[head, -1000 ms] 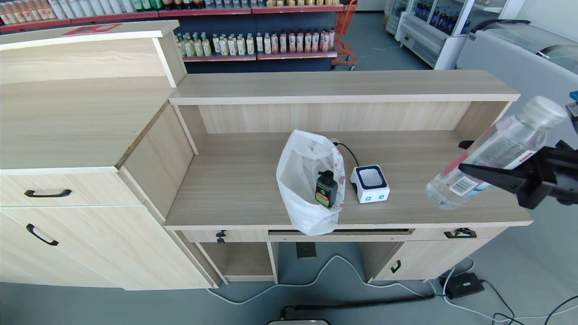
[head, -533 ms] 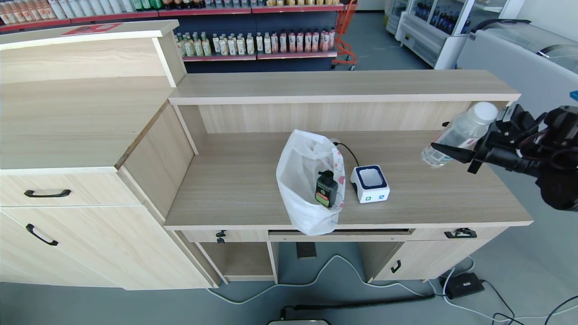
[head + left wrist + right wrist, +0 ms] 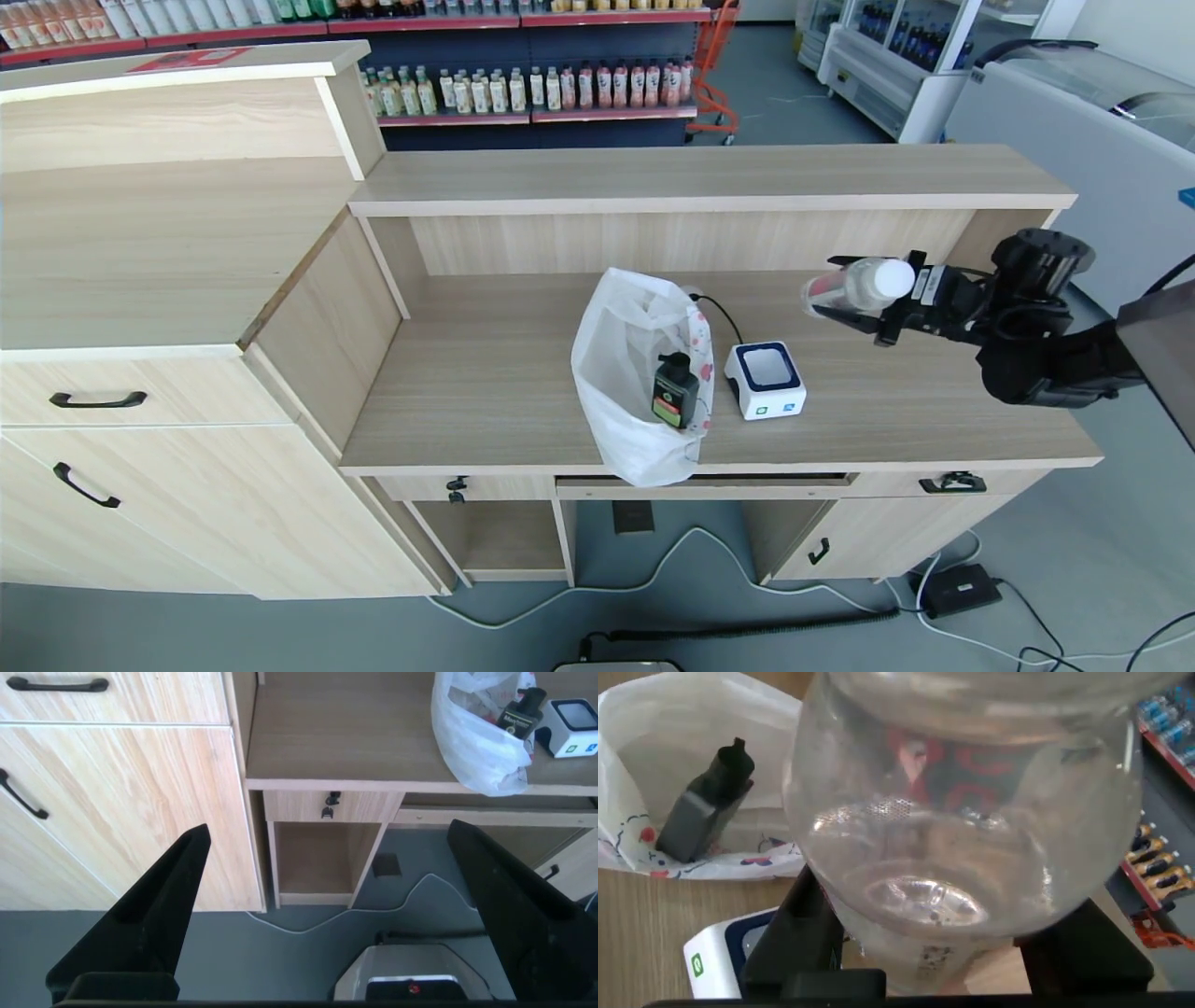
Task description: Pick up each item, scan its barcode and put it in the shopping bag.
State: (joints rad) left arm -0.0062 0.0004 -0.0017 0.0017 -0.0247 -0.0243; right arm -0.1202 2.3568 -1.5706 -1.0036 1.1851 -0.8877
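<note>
One water bottle hangs pinched in the right gripper's jaws over the worktop's right rear. Left wrist: left gripper jaws spread, below the front edge. Right wrist: scanner and shopping bag lie beyond the bottle. Scan pending, I'd say; barcode must face the scanner.

Head camera high, facing down at counter; wrist cameras share bag, scanner.
</note>
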